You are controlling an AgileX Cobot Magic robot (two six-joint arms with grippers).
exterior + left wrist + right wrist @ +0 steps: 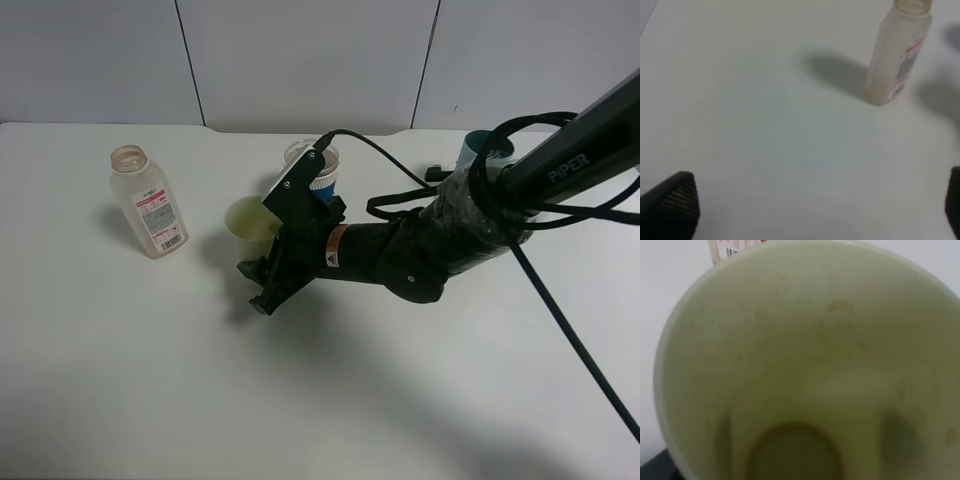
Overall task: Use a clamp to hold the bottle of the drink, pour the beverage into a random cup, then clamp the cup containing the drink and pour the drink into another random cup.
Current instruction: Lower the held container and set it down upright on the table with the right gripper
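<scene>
The bottle [148, 214] stood upright on the white desk [120, 380], uncapped and apparently empty of the beverage, well apart from the cups. The right gripper [262, 288] lay low over the desk with the pale yellow-green cup [250, 219] just beside it. Its fingers were clenched. Whether they gripped the cup wall could not be told from the overhead view. The right wrist view looked straight into that cup [805, 365]: brownish droplets on the inner wall, and little or no liquid visible at the bottom. The blue-sleeved paper cup [318, 172] stood just behind the gripper, partly hidden. A teal tumbler [480, 150] stood further back, behind the arm. The left gripper [805, 210] was released, fingers wide, hovering over bare desk with the bottle [897, 55] ahead of it.

Assessment: the yellow-green cup appeared light, thin-walled plastic, smooth and tapered, so likely to flex or slip. A hold at mid-wall, moderate pressure, seemed advisable. The paper cup would tip easily if nudged.
</scene>
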